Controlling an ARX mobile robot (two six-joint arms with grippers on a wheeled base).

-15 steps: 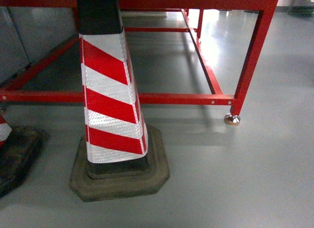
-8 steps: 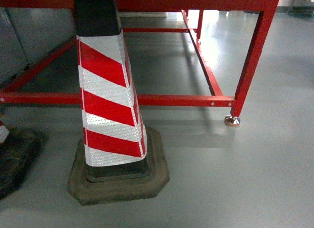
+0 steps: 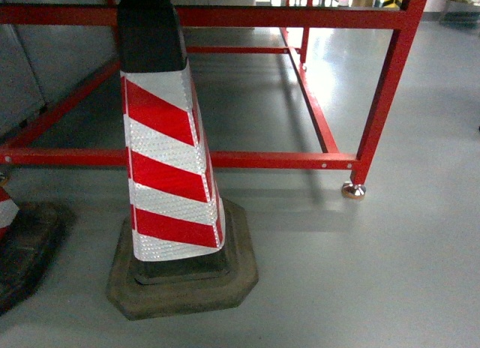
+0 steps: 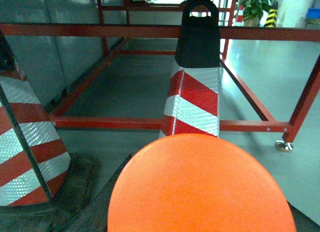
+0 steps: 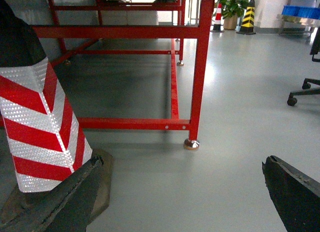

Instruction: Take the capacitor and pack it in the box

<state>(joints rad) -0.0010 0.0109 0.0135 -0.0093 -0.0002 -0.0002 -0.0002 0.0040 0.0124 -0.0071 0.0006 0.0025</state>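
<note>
In the left wrist view a large smooth orange rounded capacitor fills the bottom of the picture, sitting in my left gripper. One dark finger shows against its left side; the other shows at its lower right. My right gripper is open over bare grey floor, its two dark fingers far apart with nothing between them. The box is out of view. Neither gripper shows in the head view.
A red-and-white striped traffic cone on a rubber base stands close ahead, with a second cone's base at the left. Behind them runs a red metal frame on a footed leg. An office chair base stands far right.
The head view has shifted: the red frame's rails and foot sit lower in the picture and more of the far floor shows. The cone stays close ahead.
</note>
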